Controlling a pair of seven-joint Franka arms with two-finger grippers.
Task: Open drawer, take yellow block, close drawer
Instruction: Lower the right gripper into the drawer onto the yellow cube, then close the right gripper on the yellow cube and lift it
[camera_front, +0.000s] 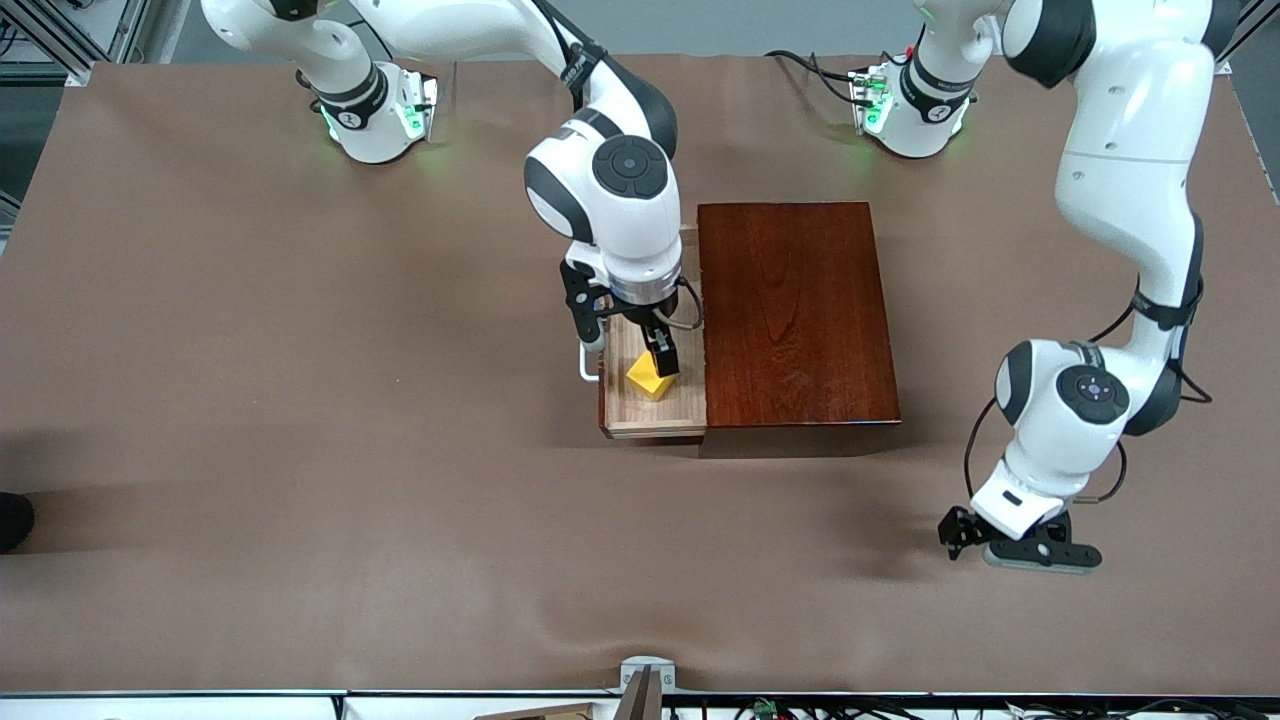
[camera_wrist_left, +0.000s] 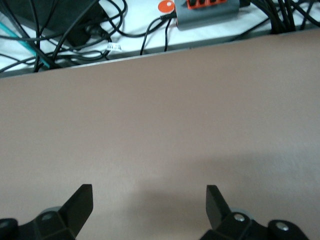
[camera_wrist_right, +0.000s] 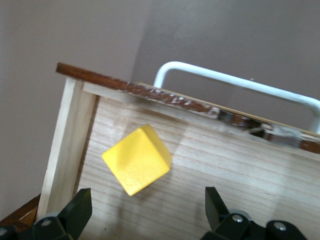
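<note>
The right arm's black two-finger gripper (camera_front: 655, 355) hangs over the open drawer (camera_front: 652, 415), a pale light-wood tray with a white U-shaped bar handle (camera_front: 585, 362) on its front. Its fingers stand apart and hold nothing; in the right wrist view the two fingertips (camera_wrist_right: 80, 210) frame the tray floor with the block between and a little ahead of them. The small bright yellow cube (camera_front: 650, 379) rests on the tray's wooden floor, turned at an angle to the tray walls, close to the corner nearer the front camera, and the gripper is just above it without clasping it. The tray is pulled out from the glossy dark reddish-brown wooden box (camera_front: 795, 315) toward the right arm's end of the table, its inner edge meeting the box's side. All of this stands on the brown cloth-covered table (camera_front: 300, 400).

The left arm is moving well apart from the box, its gripper (camera_front: 1020, 545) low over bare tabletop near the left arm's end, fingers spread wide and empty.
</note>
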